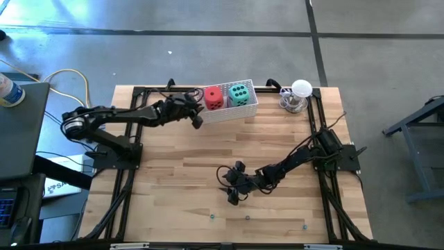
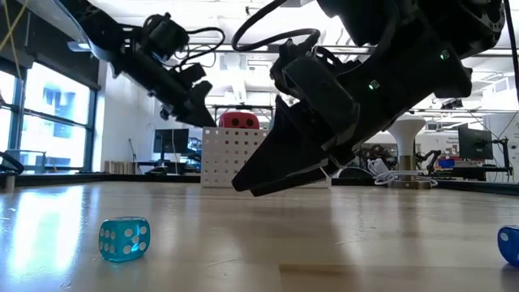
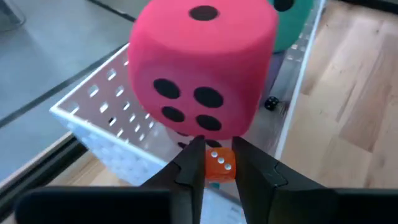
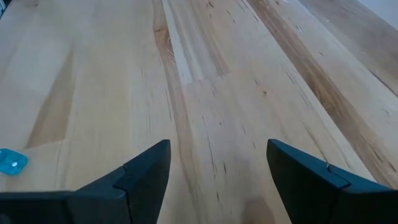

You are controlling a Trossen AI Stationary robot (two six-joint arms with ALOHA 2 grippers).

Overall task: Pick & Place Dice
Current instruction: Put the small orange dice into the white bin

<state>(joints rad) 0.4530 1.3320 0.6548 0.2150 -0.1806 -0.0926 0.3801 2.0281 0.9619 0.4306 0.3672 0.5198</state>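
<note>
A white perforated basket [image 1: 244,111] stands at the table's far edge. A big red die [image 1: 214,97] [image 3: 205,68] and a teal-green die [image 1: 239,93] [image 3: 295,25], both with dark pips, sit in it. A tiny black die [image 3: 270,103] lies on its floor. The pink and purple dice are partly in view. My left gripper [image 1: 198,118] [image 3: 219,171] hangs over the basket's left end, shut on a small orange die. My right gripper [image 1: 232,189] [image 4: 217,168] hovers open just above bare wood at mid-table, touching nothing. My left gripper pinches the small orange die [image 3: 219,164], which has white pips, between its two fingertips [image 3: 194,163], one on each opposite face. The fingers slant down toward the basket from the table's left. The die is lifted clear, just in front of the red die's lower face.
Small translucent blue dice lie on the wood near the table's near edge, one [image 2: 124,239] [image 4: 11,162] left of my right gripper and another [image 2: 509,243] to its right. A white-topped metal stand [image 1: 298,96] occupies the far right corner. Black frame rails [image 1: 125,187] border the table.
</note>
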